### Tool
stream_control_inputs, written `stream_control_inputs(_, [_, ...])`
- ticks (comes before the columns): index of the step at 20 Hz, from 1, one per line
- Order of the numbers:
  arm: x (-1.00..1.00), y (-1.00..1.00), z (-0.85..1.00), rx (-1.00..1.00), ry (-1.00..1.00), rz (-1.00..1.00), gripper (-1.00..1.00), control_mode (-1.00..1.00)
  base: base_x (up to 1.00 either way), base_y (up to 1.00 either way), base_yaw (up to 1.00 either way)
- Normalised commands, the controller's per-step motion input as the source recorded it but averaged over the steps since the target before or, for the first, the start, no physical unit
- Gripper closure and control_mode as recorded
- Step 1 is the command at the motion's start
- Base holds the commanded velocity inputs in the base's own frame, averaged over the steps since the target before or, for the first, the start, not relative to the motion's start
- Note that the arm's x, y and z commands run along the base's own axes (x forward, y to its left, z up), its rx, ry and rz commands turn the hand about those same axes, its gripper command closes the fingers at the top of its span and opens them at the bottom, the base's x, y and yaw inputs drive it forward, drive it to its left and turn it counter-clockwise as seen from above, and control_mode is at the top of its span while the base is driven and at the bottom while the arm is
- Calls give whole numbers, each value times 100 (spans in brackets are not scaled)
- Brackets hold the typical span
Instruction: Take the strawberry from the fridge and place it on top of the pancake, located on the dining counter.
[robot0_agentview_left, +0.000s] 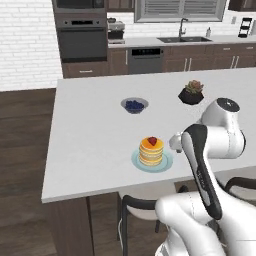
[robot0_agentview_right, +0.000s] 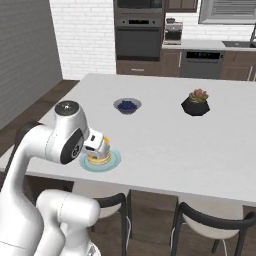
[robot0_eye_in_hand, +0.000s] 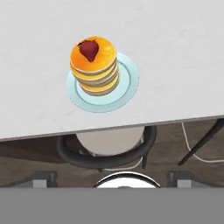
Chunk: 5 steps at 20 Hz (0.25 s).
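Table (robot0_agentview_left: 90, 150): we see bare white room left of the plate (robot0_eye_in_hand: 127, 74).
Strawberry (robot0_eye_in_hand: 89, 49): atop pancake (robot0_eye_in_hand: 95, 70), near the front edge.
End effector: open and empty.

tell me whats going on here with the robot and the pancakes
A white robot arm is at the dining counter, where the strawberry already lies on top of the pancake stack on its pale blue-green plate. Nothing is gripping the berry; the hand camera looks at the stack from a distance. A bowl of dark berries and a small potted plant sit farther back on the counter. The placing looks done.
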Motion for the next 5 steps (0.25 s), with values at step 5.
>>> stream_control_inputs(5, [-10, -7, 95, 1, -18, 0, -100, -100, 0, 0, 0])
